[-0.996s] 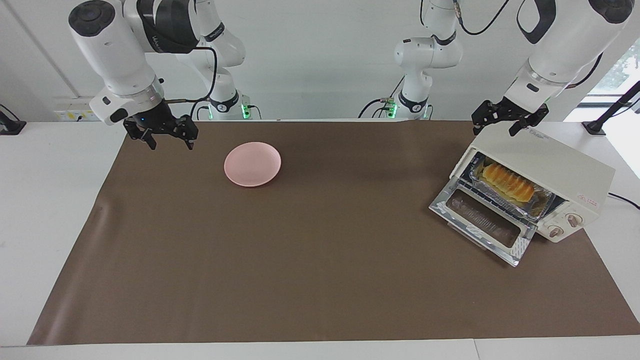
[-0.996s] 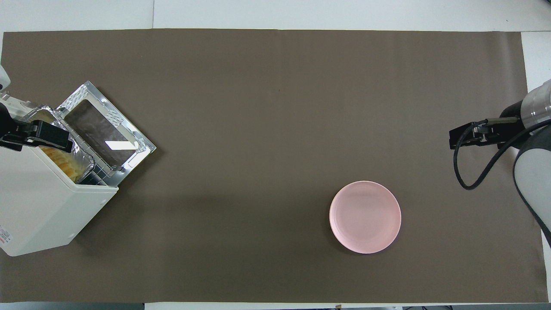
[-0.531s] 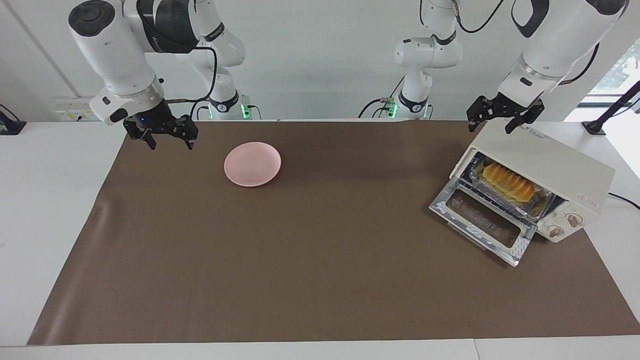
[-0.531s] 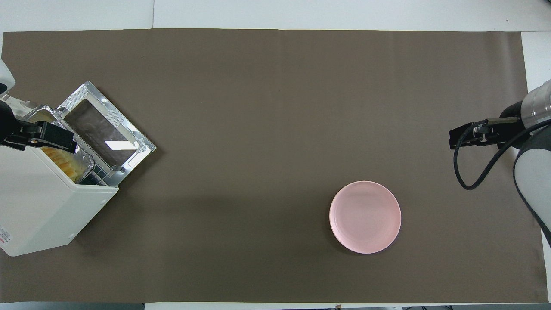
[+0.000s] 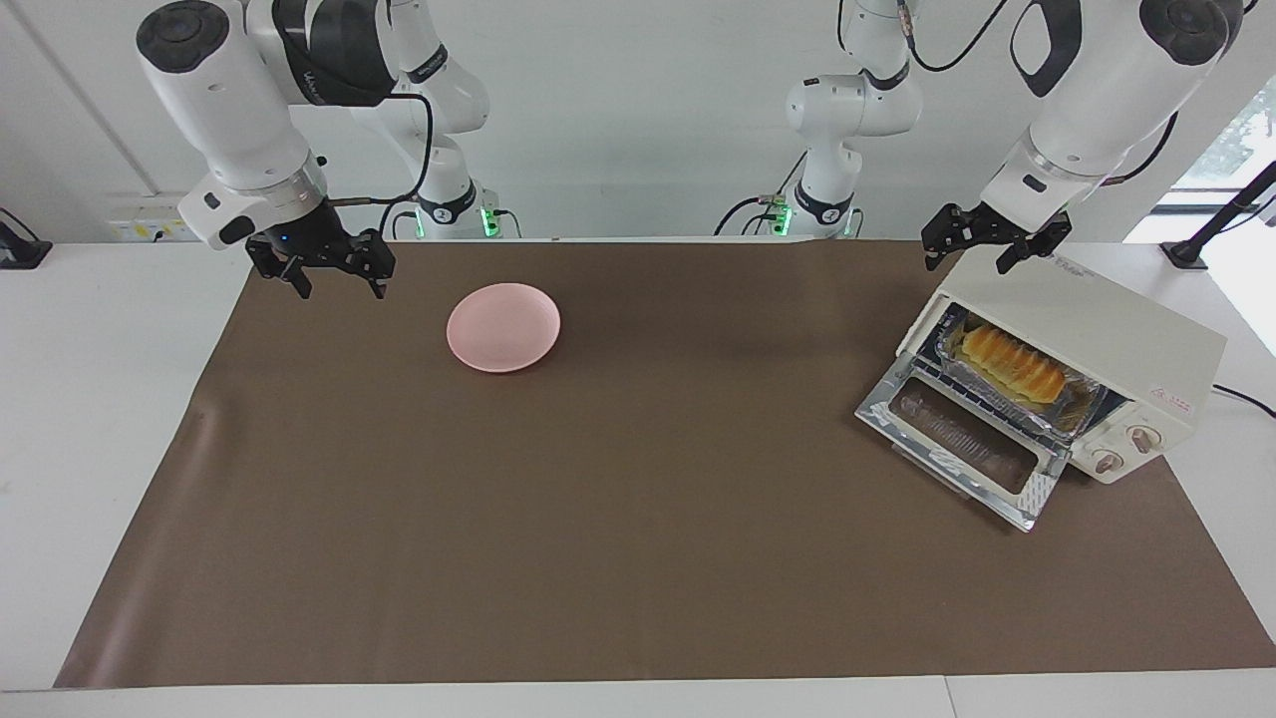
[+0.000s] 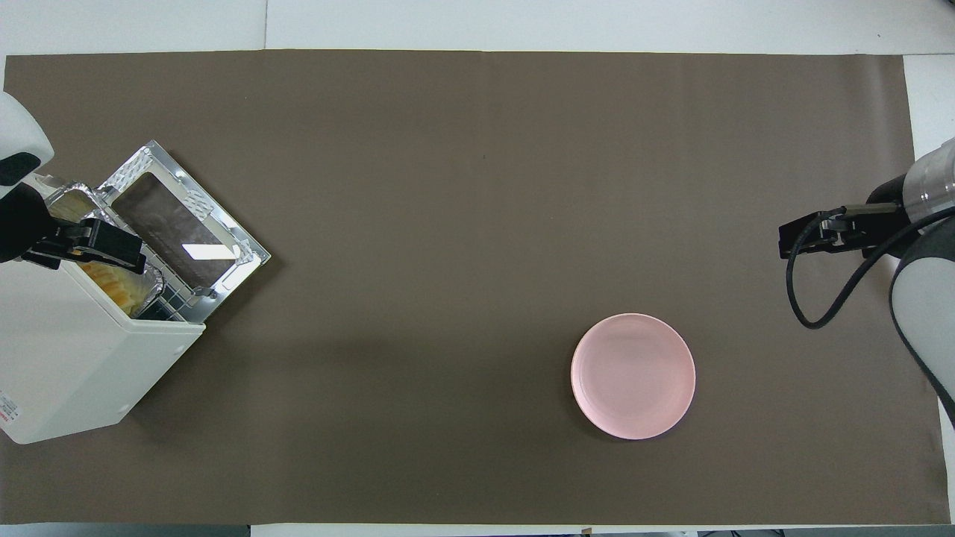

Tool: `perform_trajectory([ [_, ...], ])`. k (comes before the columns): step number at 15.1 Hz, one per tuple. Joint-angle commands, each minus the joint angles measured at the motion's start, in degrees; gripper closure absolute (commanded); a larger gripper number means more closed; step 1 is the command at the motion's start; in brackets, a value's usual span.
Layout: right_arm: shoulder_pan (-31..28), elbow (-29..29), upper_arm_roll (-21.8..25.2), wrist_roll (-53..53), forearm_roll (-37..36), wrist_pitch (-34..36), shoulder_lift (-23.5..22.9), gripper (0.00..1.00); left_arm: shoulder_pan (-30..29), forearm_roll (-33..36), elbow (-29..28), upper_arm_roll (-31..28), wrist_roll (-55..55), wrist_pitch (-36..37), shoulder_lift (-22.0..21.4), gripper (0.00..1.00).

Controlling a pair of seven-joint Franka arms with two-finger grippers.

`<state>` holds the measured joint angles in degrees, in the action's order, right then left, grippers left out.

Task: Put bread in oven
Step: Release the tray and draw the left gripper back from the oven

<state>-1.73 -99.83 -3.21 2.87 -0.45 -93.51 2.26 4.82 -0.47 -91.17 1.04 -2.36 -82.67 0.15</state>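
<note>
The left gripper (image 5: 965, 254) is hanging with fingers spread, empty, over the oven (image 5: 1087, 344); below it the bread (image 5: 1012, 364) is lying in a foil tray (image 5: 1075, 411) inside, door down. The right gripper (image 5: 324, 274) is waiting, fingers spread, above the mat (image 5: 598, 499) beside a pink plate (image 5: 503, 327).

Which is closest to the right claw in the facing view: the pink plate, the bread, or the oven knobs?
From the right claw:
1. Pink plate, beside it on the mat.
2. Bread, inside the oven at the left arm's end.
3. Oven knobs, a little past the bread.
</note>
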Motion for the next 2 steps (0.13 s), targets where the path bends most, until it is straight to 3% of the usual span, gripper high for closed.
perform_trajectory([
  [1, -0.8, -1.1, -0.5, -1.4, -0.8, -0.4, 0.9, 0.00, -1.2, -0.1, -1.2, 1.0, 0.0, -1.1, -0.9, 0.00],
  [2, -0.8, -1.1, -0.5, -1.4, -0.8, -0.4, 0.9, 0.00, -1.2, -0.1, -1.2, 1.0, 0.1, -1.1, -0.9, 0.00],
])
